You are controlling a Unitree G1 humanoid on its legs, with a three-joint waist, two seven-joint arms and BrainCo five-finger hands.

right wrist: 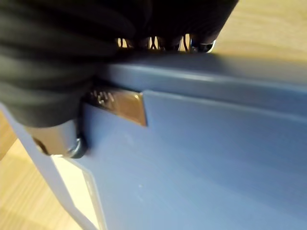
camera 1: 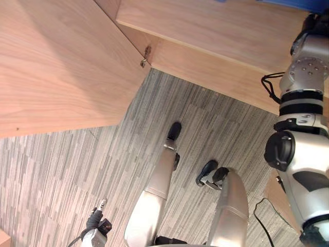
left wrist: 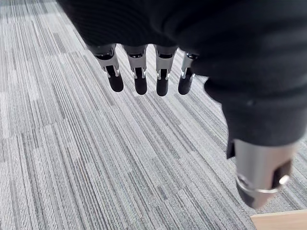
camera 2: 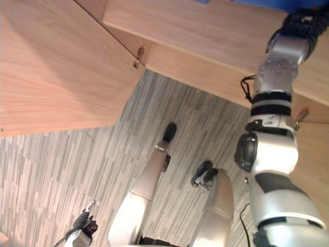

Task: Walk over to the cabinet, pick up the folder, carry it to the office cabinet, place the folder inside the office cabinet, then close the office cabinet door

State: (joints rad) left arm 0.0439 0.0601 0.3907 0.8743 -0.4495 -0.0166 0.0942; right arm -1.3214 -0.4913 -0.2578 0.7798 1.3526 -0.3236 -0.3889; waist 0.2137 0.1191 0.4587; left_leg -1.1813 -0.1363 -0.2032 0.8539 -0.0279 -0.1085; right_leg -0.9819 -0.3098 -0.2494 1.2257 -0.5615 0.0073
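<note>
Two hands have very different work here. Nearest, the left hand hangs low at the robot's side over the grey striped carpet, with its fingers straight and relaxed, holding nothing. Further on, a broad light wooden door panel stands open on the left. A small metal hinge joins it to the light wooden cabinet. Farthest, the right arm reaches up to this cabinet, and the right hand is closed on the flat blue plastic folder. Its fingertips hook over the folder's upper edge, and the thumb presses on the face beside a small brass-coloured metal plate. The folder is close against the cabinet's wood. I cannot tell if it is inside a compartment or on top, and what else the cabinet contains is hidden. I judge that the folder is being handled at the cabinet. So the grip should be firm, the folder level, and the arm slow, well away from the door's edge.
</note>
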